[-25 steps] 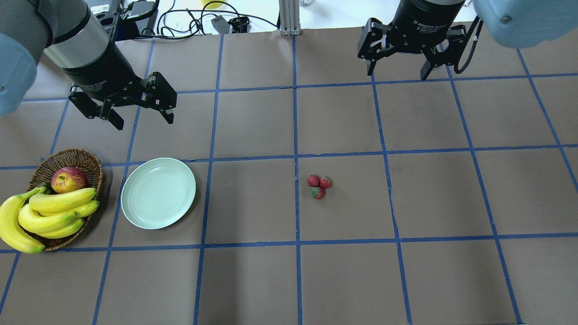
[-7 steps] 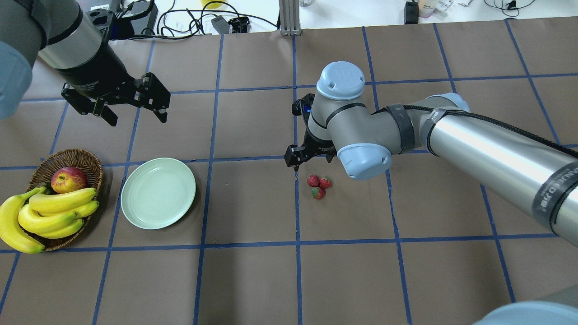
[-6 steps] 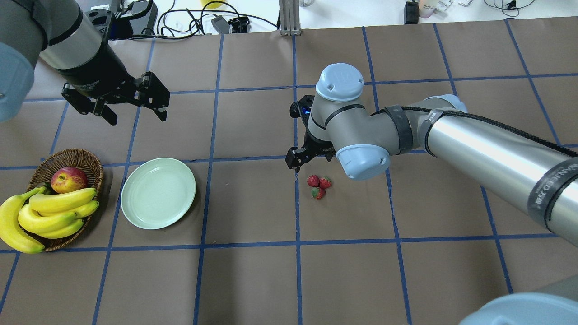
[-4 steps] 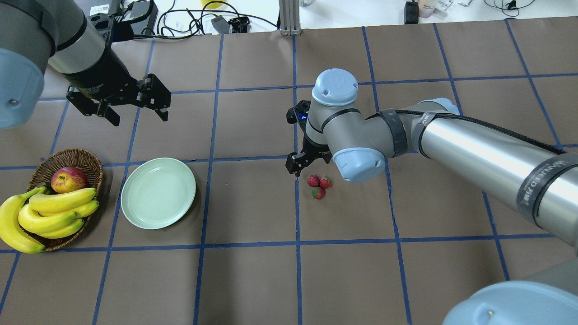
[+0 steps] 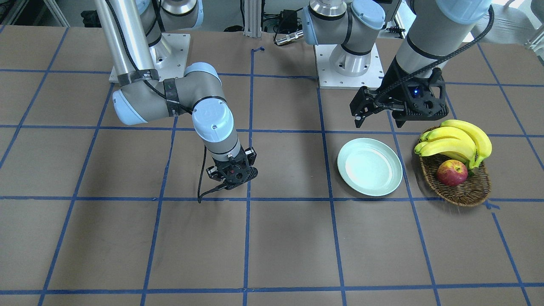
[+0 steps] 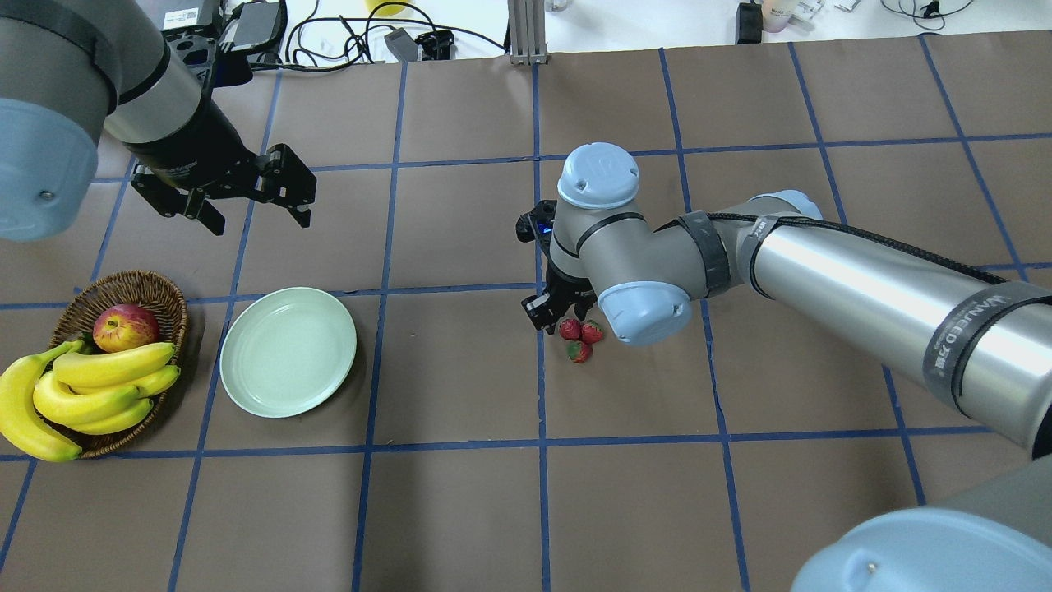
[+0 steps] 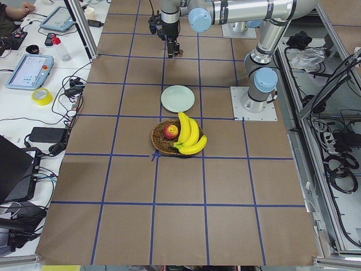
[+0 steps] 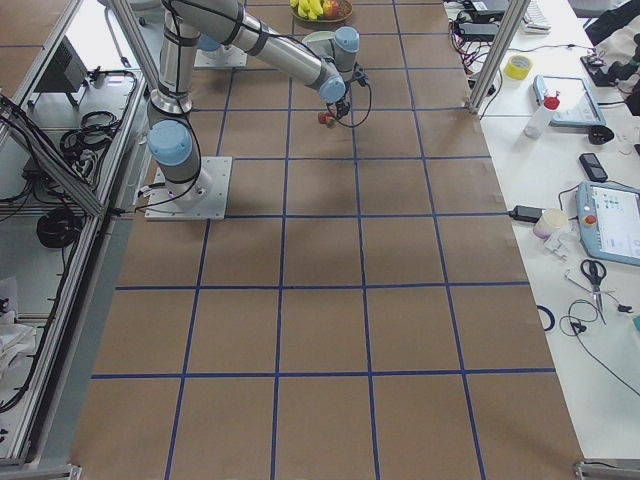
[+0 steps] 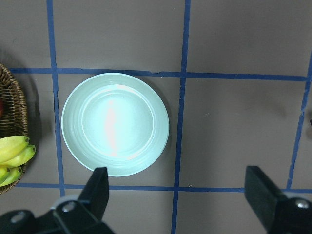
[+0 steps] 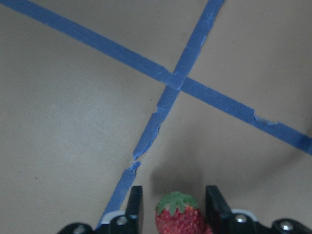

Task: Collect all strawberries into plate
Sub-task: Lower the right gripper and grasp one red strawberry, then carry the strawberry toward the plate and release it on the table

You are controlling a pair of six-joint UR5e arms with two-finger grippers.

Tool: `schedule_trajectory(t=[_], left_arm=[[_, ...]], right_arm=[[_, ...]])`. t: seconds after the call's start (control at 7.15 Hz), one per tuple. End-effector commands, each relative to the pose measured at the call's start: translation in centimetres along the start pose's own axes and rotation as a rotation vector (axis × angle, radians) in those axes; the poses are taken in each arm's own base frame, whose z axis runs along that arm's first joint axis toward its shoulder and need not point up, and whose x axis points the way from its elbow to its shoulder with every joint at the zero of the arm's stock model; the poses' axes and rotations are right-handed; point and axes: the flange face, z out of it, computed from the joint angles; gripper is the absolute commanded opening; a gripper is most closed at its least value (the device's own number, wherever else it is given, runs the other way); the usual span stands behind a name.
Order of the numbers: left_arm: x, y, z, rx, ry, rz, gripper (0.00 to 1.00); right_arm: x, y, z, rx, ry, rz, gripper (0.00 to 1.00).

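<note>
Strawberries [image 6: 591, 332], three tiny red ones with green leafy caps, lie bunched together on the brown paper-covered table [image 6: 460, 510]. One berry [image 10: 179, 217] sits between the right gripper's [image 10: 174, 204] spread fingers [image 10: 135, 202], not pinched. Well to the left lies the round pale mint-green plate [image 6: 288, 352]. The left gripper [image 6: 259, 219] hovers on its far side, fingers wide apart. Just left of the plate stands a brown wicker basket [image 6: 131, 279] holding yellow bananas [image 6: 107, 370] and a red-yellow apple [image 6: 125, 326].

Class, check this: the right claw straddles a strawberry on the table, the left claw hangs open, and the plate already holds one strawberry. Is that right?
Only the plate is wrong: it is empty in the overhead view, and all three strawberries lie on the table. The right claw does straddle one; the left claw hangs open.
</note>
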Motion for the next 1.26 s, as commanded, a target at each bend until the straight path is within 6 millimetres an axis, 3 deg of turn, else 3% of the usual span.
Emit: schedule_trajectory(t=[0.0,0.42,0.7,0.98,1.12], left_arm=[[0.1,0.3,1.1,-0.023,-0.001,0.001,1.00],[0.0,0.8,2.0,-0.038,0.000,0.002,1.00],[0.0,0.5,2.0,-0.023,-0.001,0.002,1.00],[0.0,0.4,1.9,-0.018,0.001,0.019,1.00],[0.0,0.4,1.9,-0.017,0.001,0.019,1.00]], right_arm=[[0.2,0.4,0.7,-0.015,0.017,0.002,0.17],[-0.1,-0.2,-0.6,0.011,0.004,0.055,0.13],[-3.0,-1.2,-1.8,0.055,-0.081,0.224,0.15],[-8.0,-1.5,-1.6,0.109,-0.162,0.399,0.15],[-8.7,-1.5,-1.4,0.121,-0.163,0.424,0.16]])
